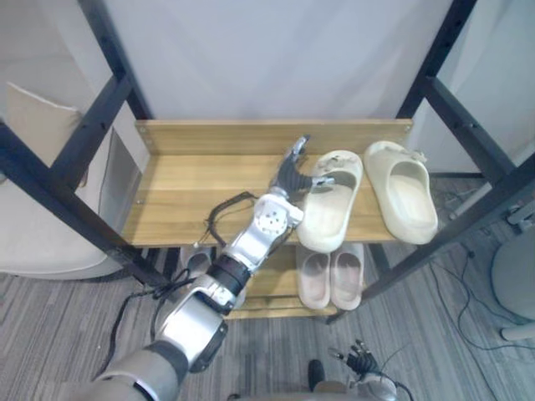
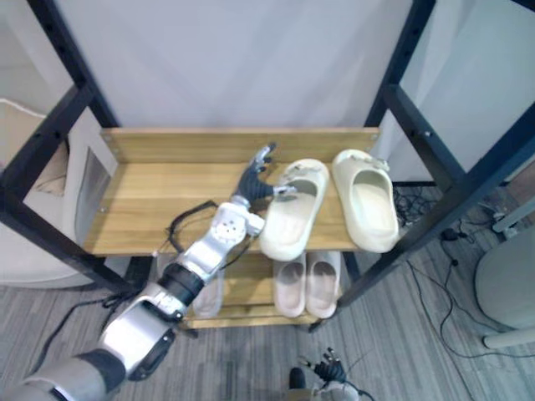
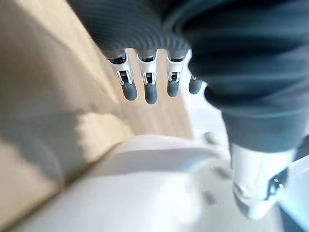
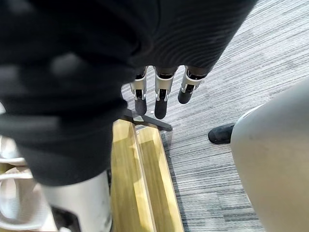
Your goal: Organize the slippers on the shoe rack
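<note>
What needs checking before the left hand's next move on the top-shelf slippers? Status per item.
1. Left hand open, fingers straight: ok.
2. Hold on left cream slipper: not ok; the thumb lies at its strap, nothing curled round it.
3. Lined up with right cream slipper: not ok; far ends close, near ends splayed.
4. Near ends inside top shelf front edge: cannot tell.
5. Pink pair on the lower shelf, side by side: ok.
6. Right hand low, away from the rack: ok.

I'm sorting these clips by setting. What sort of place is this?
Likely an indoor entryway or a mock-up of one: a wooden shoe rack holds cream slippers on top and a pink pair below, on grey striped flooring.
</note>
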{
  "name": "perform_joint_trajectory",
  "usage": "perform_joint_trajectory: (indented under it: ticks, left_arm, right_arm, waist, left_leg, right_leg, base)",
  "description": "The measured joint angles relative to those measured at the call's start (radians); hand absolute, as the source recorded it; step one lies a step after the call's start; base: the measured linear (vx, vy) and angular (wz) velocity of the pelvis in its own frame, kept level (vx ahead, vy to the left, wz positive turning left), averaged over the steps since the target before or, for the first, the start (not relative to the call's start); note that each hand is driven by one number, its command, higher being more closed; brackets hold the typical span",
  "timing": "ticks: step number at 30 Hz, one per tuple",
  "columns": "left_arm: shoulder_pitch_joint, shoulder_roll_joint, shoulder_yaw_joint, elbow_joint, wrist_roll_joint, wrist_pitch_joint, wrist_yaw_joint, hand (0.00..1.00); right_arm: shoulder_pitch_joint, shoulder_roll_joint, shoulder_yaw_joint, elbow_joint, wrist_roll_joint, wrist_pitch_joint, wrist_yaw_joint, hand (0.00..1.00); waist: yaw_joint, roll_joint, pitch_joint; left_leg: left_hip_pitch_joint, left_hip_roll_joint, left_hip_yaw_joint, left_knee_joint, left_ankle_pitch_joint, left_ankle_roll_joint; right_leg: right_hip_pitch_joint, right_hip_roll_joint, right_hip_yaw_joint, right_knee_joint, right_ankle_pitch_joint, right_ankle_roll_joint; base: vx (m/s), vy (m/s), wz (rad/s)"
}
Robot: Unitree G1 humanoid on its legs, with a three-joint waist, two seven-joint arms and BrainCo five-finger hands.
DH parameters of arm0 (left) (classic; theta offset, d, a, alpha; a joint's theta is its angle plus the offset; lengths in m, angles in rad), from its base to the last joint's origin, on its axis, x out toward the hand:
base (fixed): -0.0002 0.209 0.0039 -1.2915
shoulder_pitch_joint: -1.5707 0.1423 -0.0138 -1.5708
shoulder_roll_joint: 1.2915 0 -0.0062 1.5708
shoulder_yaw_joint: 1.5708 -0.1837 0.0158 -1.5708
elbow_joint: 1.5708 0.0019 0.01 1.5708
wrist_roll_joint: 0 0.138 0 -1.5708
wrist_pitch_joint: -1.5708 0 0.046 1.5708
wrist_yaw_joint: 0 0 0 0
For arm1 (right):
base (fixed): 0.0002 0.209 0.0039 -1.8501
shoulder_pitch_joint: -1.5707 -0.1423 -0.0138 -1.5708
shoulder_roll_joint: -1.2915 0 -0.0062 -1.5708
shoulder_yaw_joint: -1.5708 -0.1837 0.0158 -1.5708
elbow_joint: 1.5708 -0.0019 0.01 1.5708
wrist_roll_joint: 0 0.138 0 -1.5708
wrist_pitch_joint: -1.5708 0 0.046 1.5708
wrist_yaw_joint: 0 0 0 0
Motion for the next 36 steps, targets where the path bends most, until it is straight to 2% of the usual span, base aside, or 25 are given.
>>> perform_joint_trajectory:
  ticks: [3,6,15,16,21,25,31,36]
  left_arm:
    - [0.023,0.001,0.033,-0.157,-0.040,-0.030,-0.002,0.00]
    - [0.108,-0.010,0.034,-0.287,-0.104,-0.065,-0.012,0.00]
    - [0.280,-0.023,0.021,-0.409,-0.242,-0.071,-0.052,0.00]
    - [0.344,-0.028,-0.019,-0.428,-0.281,-0.076,-0.091,0.00]
    - [0.384,-0.031,-0.048,-0.451,-0.303,-0.085,-0.095,0.00]
    - [0.454,-0.041,-0.152,-0.451,-0.370,-0.081,-0.155,0.00]
    - [0.496,-0.011,-0.123,-0.373,-0.366,-0.076,-0.170,0.00]
    - [0.541,-0.005,-0.111,-0.340,-0.339,-0.061,-0.178,0.00]
  right_arm:
    - [0.001,-0.001,0.002,0.001,0.000,0.000,0.000,0.00]
    - [0.015,-0.014,0.015,0.005,0.000,0.000,0.000,0.00]
    - [0.027,-0.031,0.048,0.013,0.000,0.000,-0.002,0.00]
    - [0.040,-0.032,0.050,0.018,0.000,0.001,-0.008,0.00]
    - [0.040,-0.036,0.071,0.036,0.000,-0.001,-0.010,0.00]
    - [0.039,-0.040,0.081,0.045,0.030,-0.001,-0.022,0.00]
    - [0.045,-0.039,0.078,0.041,0.031,-0.013,-0.018,0.00]
    - [0.052,-0.030,0.079,0.022,0.028,-0.014,-0.007,0.00]
  waist:
    - [0.008,0.000,-0.001]
    - [0.042,0.006,-0.010]
    - [0.071,0.008,-0.031]
    - [0.096,0.005,-0.049]
    - [0.104,0.002,-0.062]
    - [0.111,-0.001,-0.064]
    - [0.105,-0.011,-0.061]
    - [0.098,-0.022,-0.054]
  left_leg:
    - [-0.011,-0.002,-0.012,0.008,0.004,0.002]
    - [-0.021,-0.003,-0.030,0.011,0.012,-0.001]
    - [-0.026,-0.004,-0.087,0.009,0.024,-0.007]
    - [-0.029,-0.004,-0.108,0.010,0.024,-0.008]
    - [-0.028,-0.003,-0.126,0.014,0.024,-0.009]
    - [-0.028,-0.010,-0.159,0.026,0.027,-0.010]
    - [-0.015,0.006,-0.140,0.002,0.040,-0.021]
    - [0.016,0.021,-0.133,-0.030,0.046,-0.027]
  right_leg:
    - [0.000,-0.005,-0.003,0.000,-0.004,0.006]
    - [0.000,-0.005,-0.014,0.000,-0.009,0.007]
    - [0.033,-0.007,-0.072,0.000,-0.021,0.008]
    - [0.034,-0.009,-0.095,0.012,-0.034,0.008]
    - [0.034,-0.012,-0.116,0.043,-0.057,0.007]
    - [0.062,-0.019,-0.159,0.052,-0.070,0.009]
    - [0.074,0.000,-0.152,0.004,-0.037,-0.004]
    - [0.097,0.012,-0.153,0.001,-0.039,-0.007]
  base:
    - [-0.06,-0.035,0.10]
    - [-0.08,-0.052,0.14]
    - [-0.02,-0.027,0.22]
    - [0.02,-0.017,0.33]
    - [0.01,-0.004,0.17]
    - [-0.01,-0.008,0.29]
    - [-0.05,-0.014,-0.09]
    - [-0.02,-0.014,-0.03]
